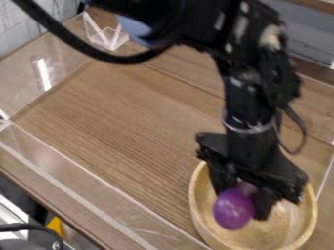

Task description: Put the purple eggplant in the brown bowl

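the glossy purple toy eggplant [235,209] is positioned at the tip of the black articulated pincer [248,191], over the left part of the large round light-brown wooden bowl [205,217] as pictured. whether the eggplant touches the bowl cannot be determined. the pincer is grasping the eggplant, its fingers pointing downward. the rim of the bowl extends around and below the pincer. above the pincer, the black robot arm [251,88] reaches in from the top of the view, with a dark cable looping at its right. the brown wooden tabletop [117,122] spreads to the left of the pincer. well apart from the pincer, at the upper left, stands a small clear object [104,32]; its type cannot be determined.
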